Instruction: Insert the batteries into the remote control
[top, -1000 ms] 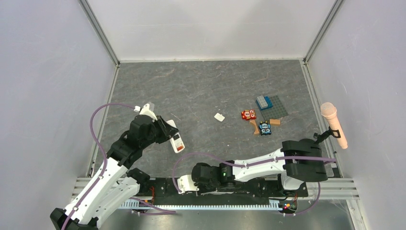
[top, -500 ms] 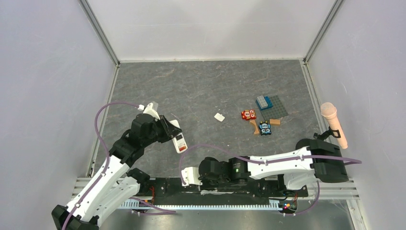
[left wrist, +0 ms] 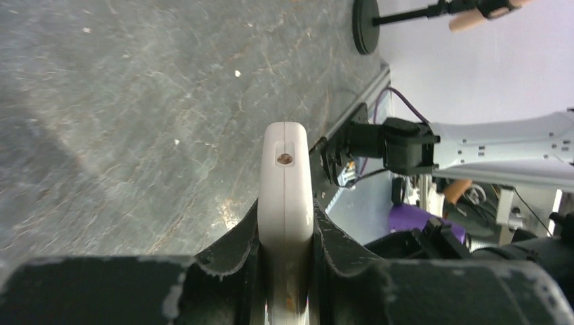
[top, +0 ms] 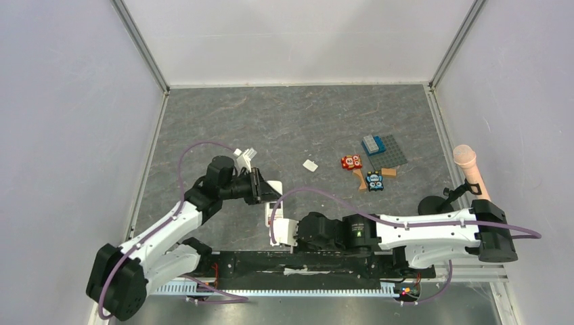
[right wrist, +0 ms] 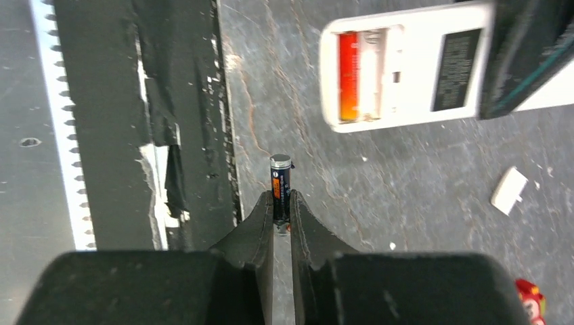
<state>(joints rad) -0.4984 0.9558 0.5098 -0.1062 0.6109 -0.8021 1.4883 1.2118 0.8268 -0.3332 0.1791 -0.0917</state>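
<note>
My left gripper (top: 262,192) (left wrist: 287,252) is shut on the white remote control (top: 272,207), which it holds edge-on above the floor in the left wrist view (left wrist: 287,177). In the right wrist view the remote's (right wrist: 406,76) plain back faces the camera with the battery bay open. An orange-red battery (right wrist: 348,76) lies in the bay. My right gripper (top: 278,233) (right wrist: 281,215) is shut on the dark battery (right wrist: 281,184), which stands out from the fingertips. It is just short of the remote's bay end, by the front rail.
The loose white cover piece (top: 311,164) (right wrist: 509,190) lies on the grey floor. A small red block (top: 350,162), a blue block (top: 374,181), a grey baseplate (top: 387,150) and wooden pieces sit right of centre. A pink microphone (top: 472,175) stands at the right wall.
My left gripper has swung right and nearer with the remote, turning its back up. My right gripper has moved right and up, close under the remote.
</note>
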